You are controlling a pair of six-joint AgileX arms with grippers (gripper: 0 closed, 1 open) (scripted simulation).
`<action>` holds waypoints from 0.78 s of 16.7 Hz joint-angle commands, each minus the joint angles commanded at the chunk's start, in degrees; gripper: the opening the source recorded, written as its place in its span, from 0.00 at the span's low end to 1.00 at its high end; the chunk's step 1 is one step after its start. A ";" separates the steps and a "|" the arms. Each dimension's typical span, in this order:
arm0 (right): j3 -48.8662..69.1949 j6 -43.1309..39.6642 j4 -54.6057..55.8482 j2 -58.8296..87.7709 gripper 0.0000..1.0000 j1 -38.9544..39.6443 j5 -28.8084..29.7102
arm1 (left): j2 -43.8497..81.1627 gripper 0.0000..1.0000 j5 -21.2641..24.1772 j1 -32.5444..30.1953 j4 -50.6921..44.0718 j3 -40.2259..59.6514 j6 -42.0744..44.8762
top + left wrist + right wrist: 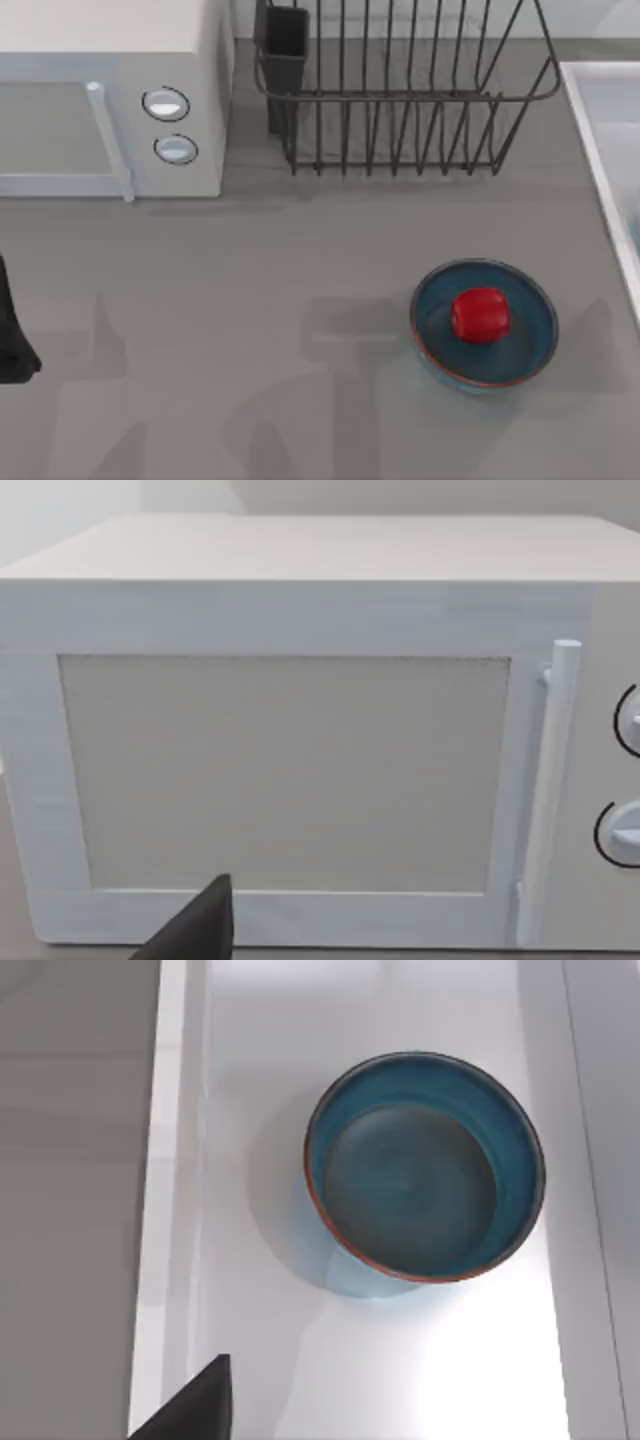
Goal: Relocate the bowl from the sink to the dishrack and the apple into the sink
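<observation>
Deep blue, red, white and dark wire on grey.
Glossy red apple (481, 314) in a deep-blue bowl on the table (484, 322) with reddish-brown rim line; same glaze on the bowl (425, 1168) in the white sink (250, 1360); dark dishrack (400, 90), black utensil cup (283, 40); white microwave (110, 100); grey table (250, 320).

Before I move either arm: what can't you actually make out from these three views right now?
- Left gripper: a dark tip at the left wrist view's edge, before the microwave; fingers cut off.
- Right gripper: likewise cut off, over the sink holding the empty bowl.
- Sink: cropped by the top view's right edge.
- Dishrack: far side cropped.
- Second bowl: floor beneath the apple hidden.
</observation>
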 joint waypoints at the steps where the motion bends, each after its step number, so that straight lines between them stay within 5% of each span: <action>1: 5.30 -0.82 -3.02 6.03 1.00 -0.84 -0.12 | 0.00 1.00 0.00 0.00 0.00 0.00 0.00; 13: 61.71 -8.43 -30.53 65.03 1.00 -9.98 -0.84 | 0.00 1.00 0.00 0.00 0.00 0.00 0.00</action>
